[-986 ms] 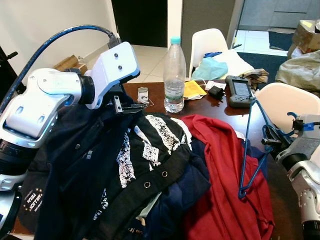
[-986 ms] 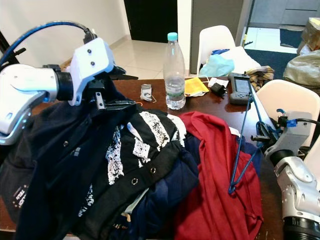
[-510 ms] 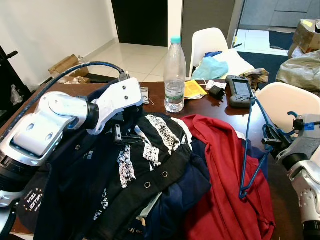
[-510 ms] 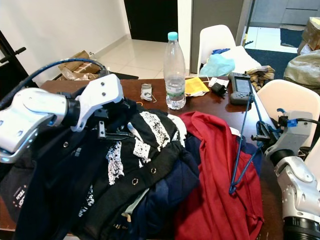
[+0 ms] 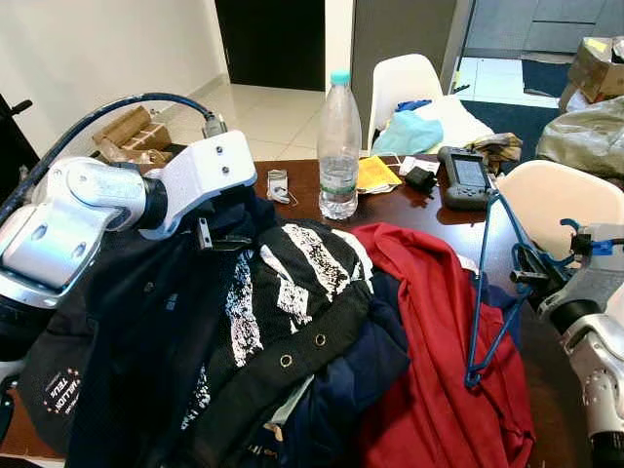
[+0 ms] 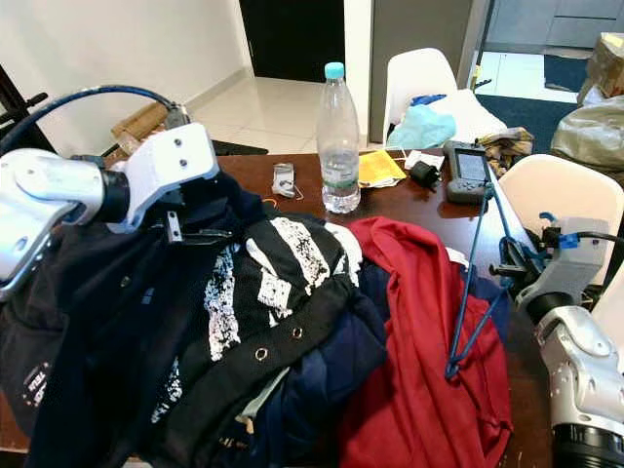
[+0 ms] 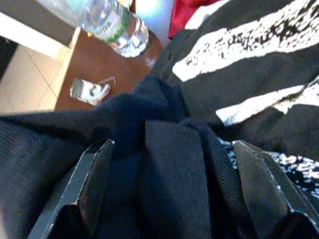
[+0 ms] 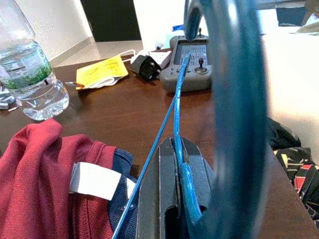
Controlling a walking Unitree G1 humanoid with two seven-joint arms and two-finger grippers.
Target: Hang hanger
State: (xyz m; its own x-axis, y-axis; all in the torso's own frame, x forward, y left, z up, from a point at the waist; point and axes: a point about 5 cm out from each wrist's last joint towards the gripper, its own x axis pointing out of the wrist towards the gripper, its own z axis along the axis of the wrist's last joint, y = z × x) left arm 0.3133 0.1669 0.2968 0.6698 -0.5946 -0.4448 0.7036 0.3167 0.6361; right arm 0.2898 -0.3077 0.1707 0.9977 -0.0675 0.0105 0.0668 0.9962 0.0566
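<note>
A heap of clothes covers the near part of the brown worktop (image 5: pixel 390 200): a dark navy jacket (image 5: pixel 146 331) on the left, a black top with white print (image 5: pixel 292 292) in the middle, a quilted navy garment (image 5: pixel 351 380) under it, and a red top (image 5: pixel 439 331) on the right. The left pincer (image 7: pixel 172 184) is at the far edge of the dark jacket; in the left wrist view its two black fingers (image 7: pixel 92 174) stand wide apart with a bunched fold of the dark cloth between them, and I cannot tell whether they press on it. At the right edge of the worktop the right pincer (image 5: pixel 531 268) is closed on the blue hanger (image 5: pixel 487 292), gripping it near the hook; the hanger's thin frame stands nearly upright, its lower corner down on the red top and its upper corner up near the grey handheld controller (image 5: pixel 466 177). Farther back on the worktop stand a clear water bottle (image 5: pixel 339 146) with a light blue cap, a small white object (image 5: pixel 279 185) to its left, a yellow packet (image 5: pixel 378 174) and a black charger (image 5: pixel 421 178) to its right. Beyond are two white chairs (image 5: pixel 405 83), one with pale blue cloth (image 5: pixel 414 132) on the seat, and a dark doorway (image 5: pixel 270 44).
</note>
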